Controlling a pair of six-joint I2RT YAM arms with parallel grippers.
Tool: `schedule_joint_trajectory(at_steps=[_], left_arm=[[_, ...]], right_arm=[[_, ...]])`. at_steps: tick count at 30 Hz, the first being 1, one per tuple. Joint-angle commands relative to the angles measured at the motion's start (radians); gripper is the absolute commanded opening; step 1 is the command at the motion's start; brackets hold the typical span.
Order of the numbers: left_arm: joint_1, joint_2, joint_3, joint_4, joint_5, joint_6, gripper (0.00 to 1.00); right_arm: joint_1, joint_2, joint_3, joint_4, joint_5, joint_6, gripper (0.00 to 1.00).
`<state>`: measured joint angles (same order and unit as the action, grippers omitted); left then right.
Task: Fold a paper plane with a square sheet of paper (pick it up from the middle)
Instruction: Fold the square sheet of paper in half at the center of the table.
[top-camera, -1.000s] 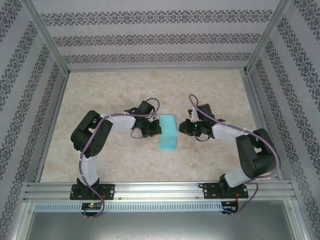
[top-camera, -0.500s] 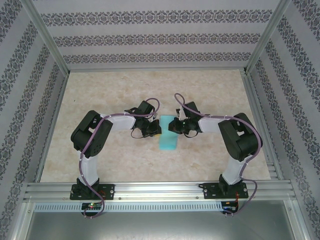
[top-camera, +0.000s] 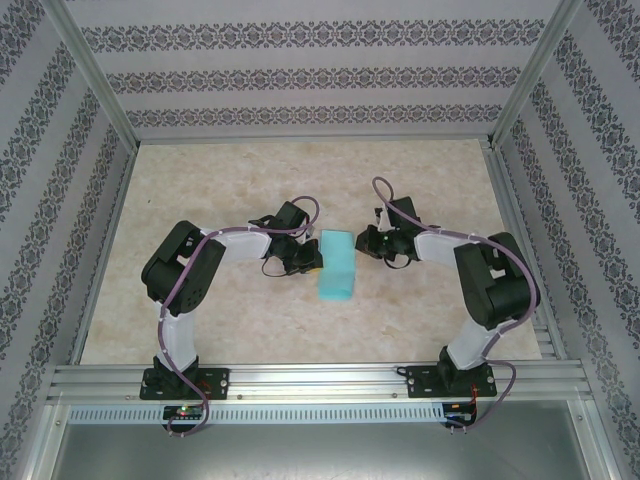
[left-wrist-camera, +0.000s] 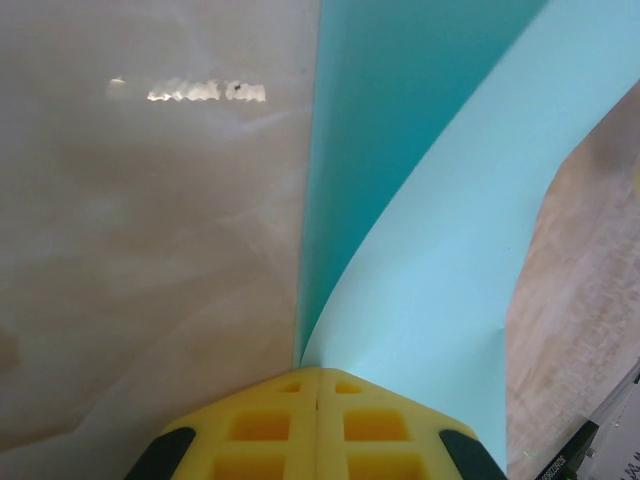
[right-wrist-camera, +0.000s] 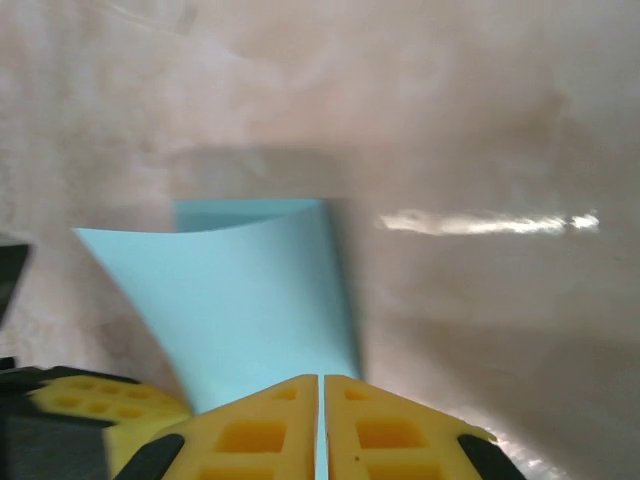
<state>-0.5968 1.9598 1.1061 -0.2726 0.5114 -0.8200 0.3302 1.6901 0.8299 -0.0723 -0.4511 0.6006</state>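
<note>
Square sheet of paper (top-camera: 337, 266), light blue, lies in the middle of the worktop (top-camera: 220, 190) between the two arms. From above it reads as a narrow strip rather than a square, so I take it to be doubled over on itself. The left gripper (top-camera: 312, 258) has its yellow fingers (left-wrist-camera: 270, 430) shut tight on the sheet's left side. Through its wrist camera I see two layers leaving the fingertips, the lower one seemingly flat and the upper one arching up and away to the right. The right gripper (top-camera: 370, 244) is what has moved: a second ago it sat just off the right edge, half a second ago it had reached in over the strip, and now it is back out at that edge. Its fingers (right-wrist-camera: 390, 430) are slightly open, with a sliver of blue in the seam between them and a curled flap standing just beyond their tips, but they are not pinching the free edge. The strip's outline on the worktop is about as it was. My reading is that the first centre fold is in hand but not pressed flat, since the top layer is loose and bowed. Nose corners and wings are all to come, so the plane is at an early stage.
</note>
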Motion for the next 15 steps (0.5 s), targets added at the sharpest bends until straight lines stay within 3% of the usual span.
schedule_joint_trajectory(at_steps=[1,7,15], left_arm=[[-0.015,0.116,-0.081,-0.163,-0.155,0.007,0.00],[-0.015,0.119,-0.081,-0.165,-0.156,0.005,0.00],[-0.018,0.118,-0.082,-0.176,-0.160,0.030,0.00]], right_arm=[[0.049,-0.045,0.036,0.032,0.021,0.002,0.12],[0.103,0.093,0.097,0.049,-0.027,0.025,0.12],[0.019,0.190,0.116,0.107,-0.020,0.027,0.12]])
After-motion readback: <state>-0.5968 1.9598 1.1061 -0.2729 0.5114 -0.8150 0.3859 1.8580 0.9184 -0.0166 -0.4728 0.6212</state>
